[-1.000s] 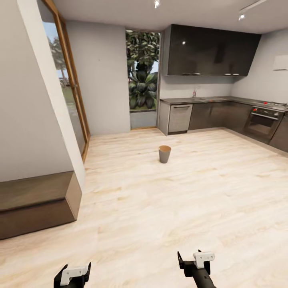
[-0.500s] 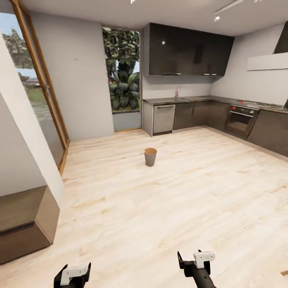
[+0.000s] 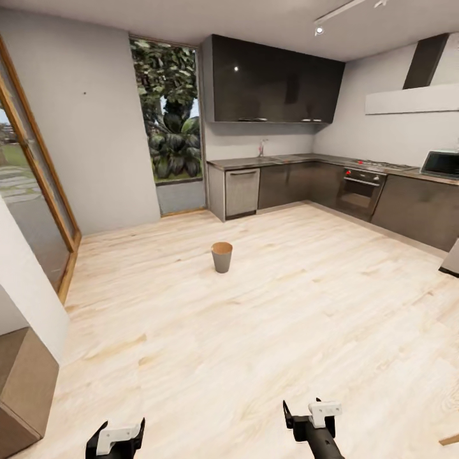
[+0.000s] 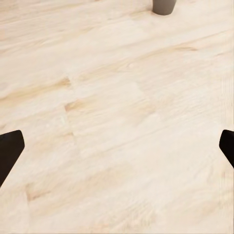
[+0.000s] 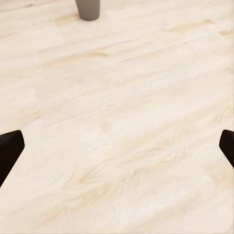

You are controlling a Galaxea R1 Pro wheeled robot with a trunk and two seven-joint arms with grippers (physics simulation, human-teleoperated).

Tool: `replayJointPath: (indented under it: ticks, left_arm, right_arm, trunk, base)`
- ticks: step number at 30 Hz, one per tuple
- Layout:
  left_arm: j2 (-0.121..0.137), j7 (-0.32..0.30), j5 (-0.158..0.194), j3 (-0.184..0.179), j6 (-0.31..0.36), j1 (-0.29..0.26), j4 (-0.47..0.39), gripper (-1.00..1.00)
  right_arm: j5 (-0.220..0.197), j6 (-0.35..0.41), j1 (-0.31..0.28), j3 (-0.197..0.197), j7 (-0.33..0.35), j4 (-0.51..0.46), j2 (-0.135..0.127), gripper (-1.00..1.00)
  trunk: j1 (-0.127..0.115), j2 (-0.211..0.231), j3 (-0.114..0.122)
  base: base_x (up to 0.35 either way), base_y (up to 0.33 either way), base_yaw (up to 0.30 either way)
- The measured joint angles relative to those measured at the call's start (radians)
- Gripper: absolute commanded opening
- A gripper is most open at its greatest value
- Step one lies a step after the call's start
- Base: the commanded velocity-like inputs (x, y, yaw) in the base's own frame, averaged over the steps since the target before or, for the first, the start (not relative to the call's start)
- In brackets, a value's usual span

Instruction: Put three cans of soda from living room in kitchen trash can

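Head view, tash can (image 3: 222, 257) (grey, orange-brown inside), upright on floor (image 3: 287, 306)

Head camera: mounted high, facing forward and down across a pale wood floor (image 3: 268, 331) toward the dark kitchen cabinets (image 3: 299, 182) at the upper right of the frame. The tash can (image 3: 222, 257) stands mid-frame, well off.

Left wrist camera: set low, angled down along the floor (image 4: 117, 126); the bin's base (image 4: 164, 7) cuts the upper edge right of centre.

Right wrist camera: same low, forward-down aim at the floor (image 5: 122, 126); the bin's base (image 5: 88, 9) sits at the upper edge left of centre.

Shared ground: all three views cover the bin and the boards before it.
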Motion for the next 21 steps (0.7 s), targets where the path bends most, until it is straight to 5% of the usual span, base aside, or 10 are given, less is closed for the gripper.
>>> replayJointPath:
  ticks: [21]
  left_arm:
    - [0.000,0.000,0.000,0.000,0.000,0.000,0.000,1.00]
  right_arm:
    - [0.000,0.000,0.000,0.001,0.000,0.000,0.002,1.00]
  trunk:
    - [0.000,0.000,0.000]
  base:
    - [0.321,0.000,-0.005]
